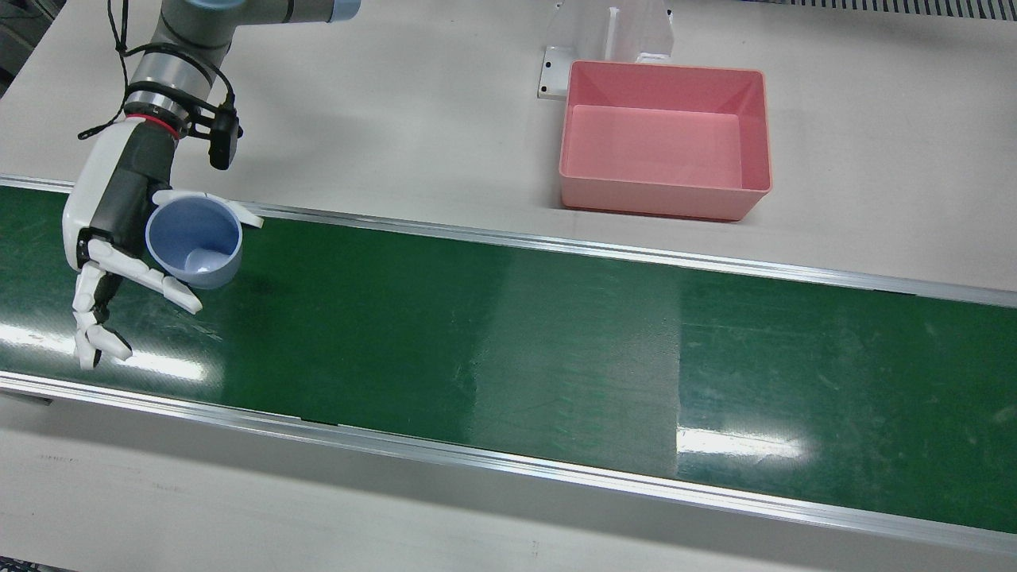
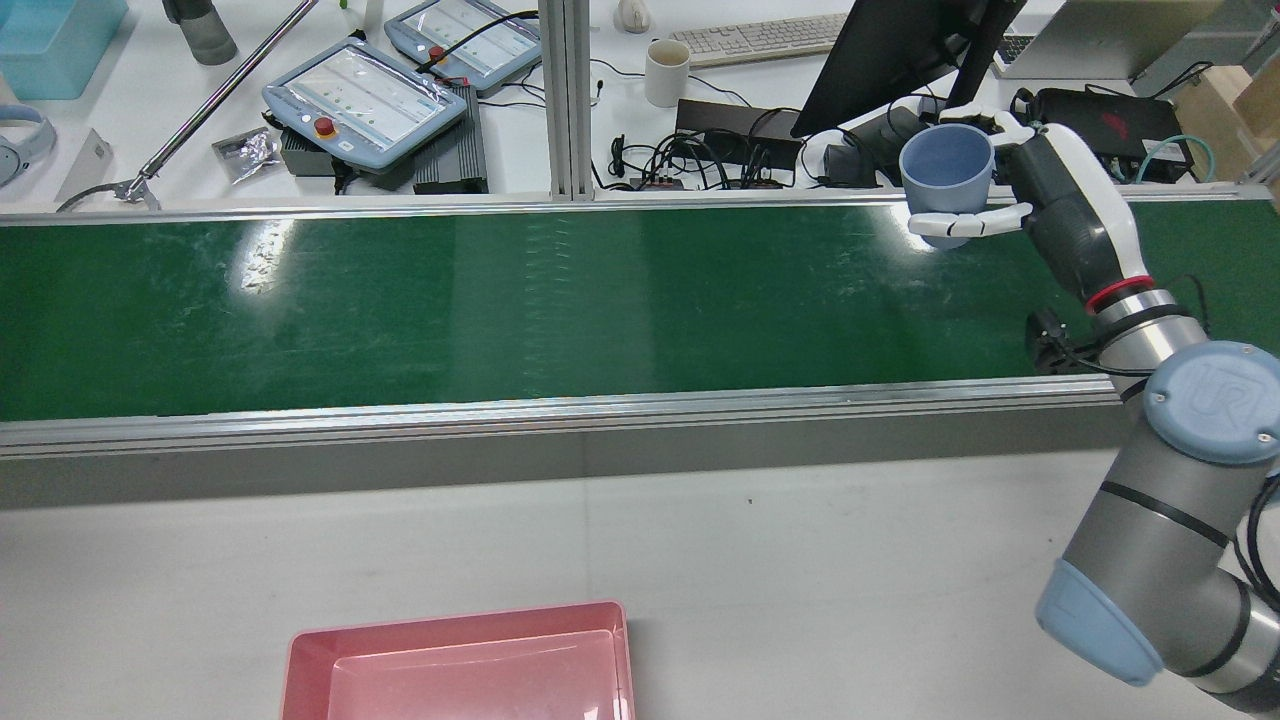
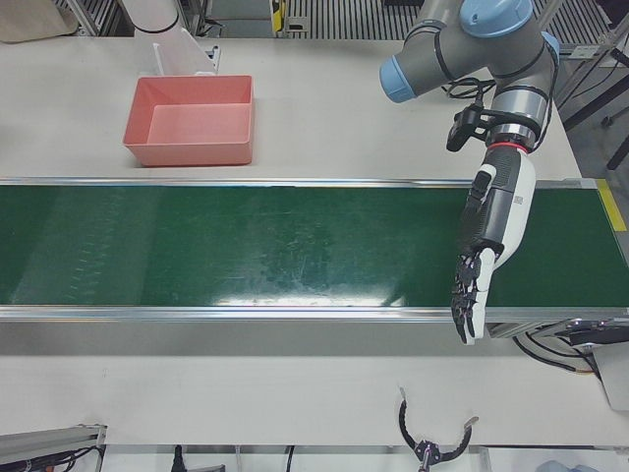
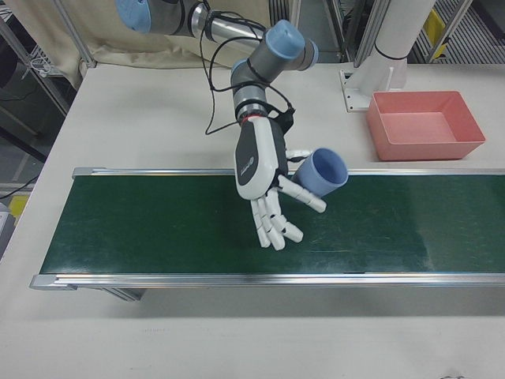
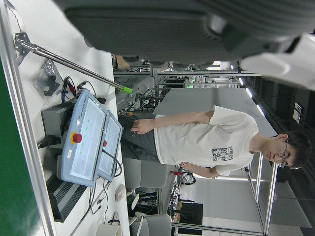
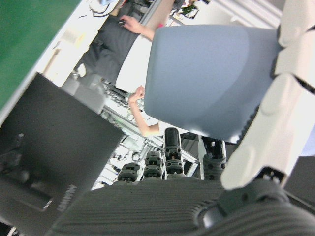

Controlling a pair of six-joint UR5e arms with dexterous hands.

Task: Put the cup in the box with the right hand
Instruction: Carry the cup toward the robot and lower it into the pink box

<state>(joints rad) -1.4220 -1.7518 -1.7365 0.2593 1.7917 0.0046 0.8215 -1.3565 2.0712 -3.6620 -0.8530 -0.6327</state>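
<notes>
Your right hand (image 1: pixel 119 238) grasps the blue cup (image 1: pixel 195 241) above the belt (image 1: pixel 508 342), well apart from the pink box (image 1: pixel 666 139); next, carry it over the box and let go.

"UR" logo embossed on blue joint cap (image 2: pixel 1214 400) of right arm, rear view. Monitor (image 6: pixel 54 162) back in right hand view carries small lettering, "HUAWEI". Person's T-shirt (image 5: pixel 206 142) has a printed graphic, illegible. Nothing else readable.
</notes>
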